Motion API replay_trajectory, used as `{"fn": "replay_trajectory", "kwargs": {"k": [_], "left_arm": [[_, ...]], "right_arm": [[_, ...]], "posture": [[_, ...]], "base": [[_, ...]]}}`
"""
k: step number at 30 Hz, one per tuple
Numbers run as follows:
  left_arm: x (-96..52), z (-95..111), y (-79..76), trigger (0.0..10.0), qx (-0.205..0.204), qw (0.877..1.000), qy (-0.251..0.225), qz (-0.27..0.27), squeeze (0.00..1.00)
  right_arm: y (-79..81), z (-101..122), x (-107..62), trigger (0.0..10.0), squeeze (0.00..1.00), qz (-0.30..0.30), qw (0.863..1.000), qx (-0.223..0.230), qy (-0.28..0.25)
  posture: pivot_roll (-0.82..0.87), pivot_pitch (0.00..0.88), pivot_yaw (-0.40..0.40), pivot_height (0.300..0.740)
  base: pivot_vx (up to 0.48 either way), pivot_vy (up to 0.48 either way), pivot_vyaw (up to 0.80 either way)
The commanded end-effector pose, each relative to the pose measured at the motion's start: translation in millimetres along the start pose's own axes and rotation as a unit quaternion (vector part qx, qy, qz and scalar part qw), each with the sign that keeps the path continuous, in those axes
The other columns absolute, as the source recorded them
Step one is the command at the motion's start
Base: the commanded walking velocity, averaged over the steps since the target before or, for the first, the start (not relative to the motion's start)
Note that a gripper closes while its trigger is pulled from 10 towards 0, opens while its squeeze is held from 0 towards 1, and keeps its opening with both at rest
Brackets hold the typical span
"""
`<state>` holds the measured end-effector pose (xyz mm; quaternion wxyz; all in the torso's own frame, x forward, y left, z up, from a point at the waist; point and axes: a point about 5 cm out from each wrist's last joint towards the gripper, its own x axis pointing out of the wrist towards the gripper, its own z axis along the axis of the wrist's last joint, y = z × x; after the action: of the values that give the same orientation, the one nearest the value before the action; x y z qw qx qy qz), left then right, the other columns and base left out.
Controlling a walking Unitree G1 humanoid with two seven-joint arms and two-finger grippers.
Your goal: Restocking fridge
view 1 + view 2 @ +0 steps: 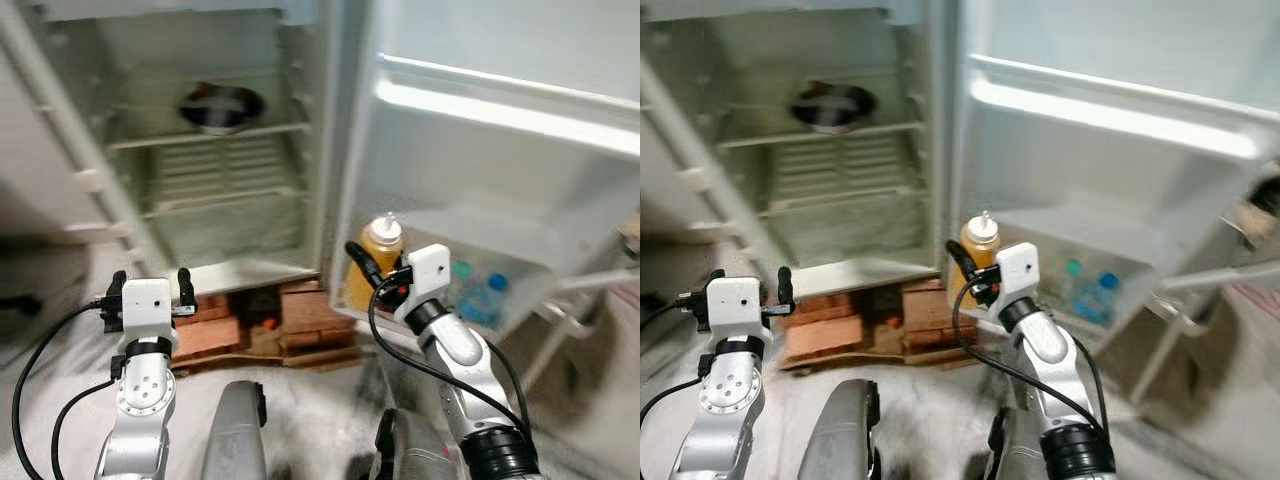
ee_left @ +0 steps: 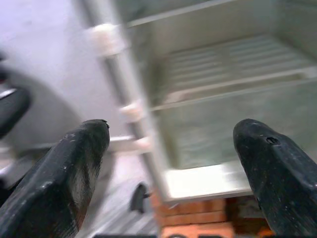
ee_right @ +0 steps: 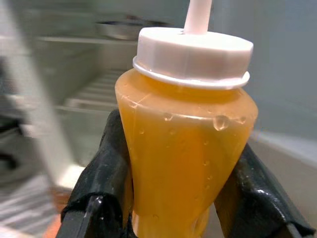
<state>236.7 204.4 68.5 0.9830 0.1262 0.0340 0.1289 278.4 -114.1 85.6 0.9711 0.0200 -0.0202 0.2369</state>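
Orange sauce bottle (image 3: 185,144) upright, nozzle at 12 o'clock, clamped in right gripper (image 1: 372,275), door shelf (image 1: 520,255) at 2 o'clock of it; left gripper (image 1: 147,292) spread, empty, farther off.

Pale grey floor (image 1: 60,300) (blurred), with red bricks (image 1: 300,315) stacked on it.

The squeeze bottle (image 3: 185,148) is translucent plastic, glossy and beaded with droplets, under a smooth white plastic cap (image 3: 193,54). The right tool (image 3: 173,198) has matt black rubbery fingers. A shiny metal bowl (image 1: 220,106) sits on a clear shelf (image 1: 215,135).
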Motion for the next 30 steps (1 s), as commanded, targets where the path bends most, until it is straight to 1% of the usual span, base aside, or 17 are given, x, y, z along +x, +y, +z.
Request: {"fn": "replay_trajectory", "kwargs": {"k": [1, 7, 15, 20, 24, 25, 27, 28, 30], "left_arm": [[-0.3, -1, -0.7, 10.0, -0.001, 1.000, 0.002, -0.002, 0.00], [-0.1, -1, -1.5, 10.0, -0.002, 1.000, 0.004, -0.004, 0.00], [0.7, 0, -3.4, 10.0, -0.002, 1.000, 0.002, -0.007, 0.00], [1.8, 0, -4.7, 10.0, -0.003, 1.000, 0.003, -0.008, 0.00], [0.9, 2, -2.9, 10.0, 0.002, 1.000, -0.003, -0.009, 0.00], [-1.1, 4, -0.7, 10.0, 0.004, 1.000, -0.007, -0.008, 0.00], [-1.8, 5, 0.0, 10.0, 0.005, 1.000, -0.008, -0.008, 0.00], [-3.5, 7, 0.3, 10.0, 0.006, 1.000, -0.011, -0.012, 0.00], [-4.9, 10, -0.3, 10.0, 0.007, 1.000, -0.014, -0.020, 0.00]], "right_arm": [[-3.0, 9, 0.8, 10.0, 0.00, 0.001, 1.000, -0.011, -0.020], [-5.3, 10, 1.4, 10.0, 0.00, -0.007, 1.000, -0.017, -0.020], [-9.5, 11, 1.5, 10.0, 0.00, -0.027, 0.999, -0.027, -0.023], [-16.4, 9, 1.6, 10.0, 0.00, -0.054, 0.998, -0.039, -0.013], [-19.4, 4, -1.4, 10.0, 0.00, -0.076, 0.997, -0.033, -0.002], [-19.9, -1, -4.0, 10.0, 0.00, -0.085, 0.996, -0.027, 0.011], [-19.9, -2, -4.6, 10.0, 0.00, -0.087, 0.996, -0.026, 0.015], [-19.5, -4, -6.3, 10.0, 0.00, -0.087, 0.996, -0.027, 0.016], [-18.7, -6, -6.8, 10.0, 0.00, -0.085, 0.996, -0.027, 0.018]], "posture": [[0.09, 0.045, -0.034, 0.615], [0.09, 0.046, -0.034, 0.615], [0.09, 0.048, -0.034, 0.615], [0.09, 0.049, -0.037, 0.615], [0.09, 0.059, -0.037, 0.615], [0.09, 0.076, -0.029, 0.615], [0.09, 0.076, -0.029, 0.615], [0.10, 0.100, -0.021, 0.605], [0.10, 0.112, -0.020, 0.590]], "base": [[0.371, 0.000, 0.43], [0.361, 0.000, 0.00], [0.000, 0.000, 0.00], [0.000, 0.000, 0.00], [0.000, 0.000, 0.00], [0.000, 0.000, 0.00], [0.000, 0.000, 0.00], [0.000, 0.000, 0.00], [0.000, 0.000, 0.00]]}}
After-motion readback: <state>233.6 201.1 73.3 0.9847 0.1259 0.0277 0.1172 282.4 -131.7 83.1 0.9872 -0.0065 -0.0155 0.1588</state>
